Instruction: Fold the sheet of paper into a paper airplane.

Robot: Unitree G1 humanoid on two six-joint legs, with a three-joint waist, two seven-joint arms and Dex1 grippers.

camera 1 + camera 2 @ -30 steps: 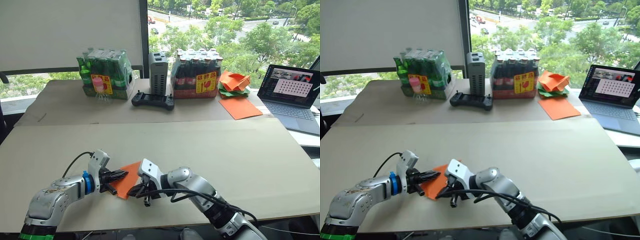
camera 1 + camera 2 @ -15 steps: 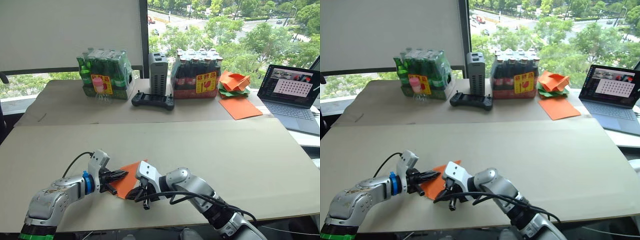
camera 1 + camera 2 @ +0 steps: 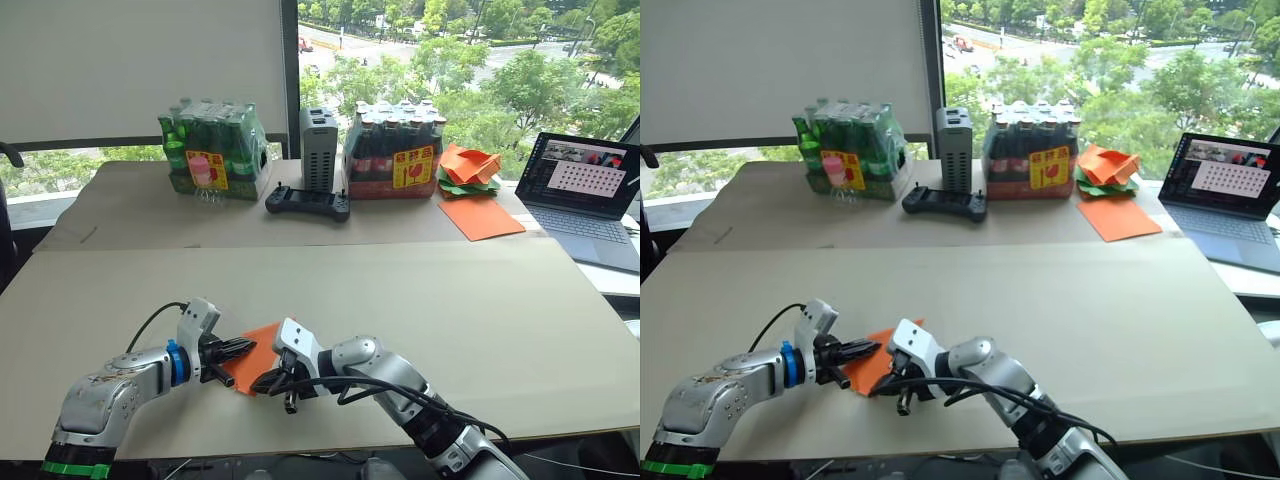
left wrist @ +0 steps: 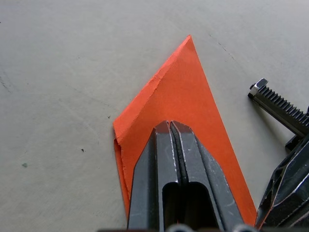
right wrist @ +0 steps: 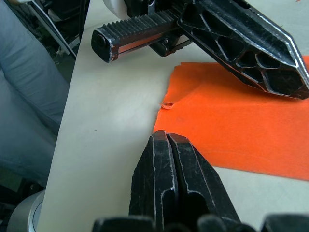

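Paper (image 3: 257, 352), folded to an orange pointed wedge, lies flat on the table (image 3: 400, 290) near its front edge, between the two grippers. Left gripper (image 4: 173, 126) rests on it with fingers pressed together, grasping nothing. Right gripper (image 5: 166, 137), also clenched and empty, sits at the paper's near edge.

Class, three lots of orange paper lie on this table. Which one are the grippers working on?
The sheet of paper at the near edge, lying between the left gripper and right gripper. The smooth orange sheet and the paper heap lie far back.
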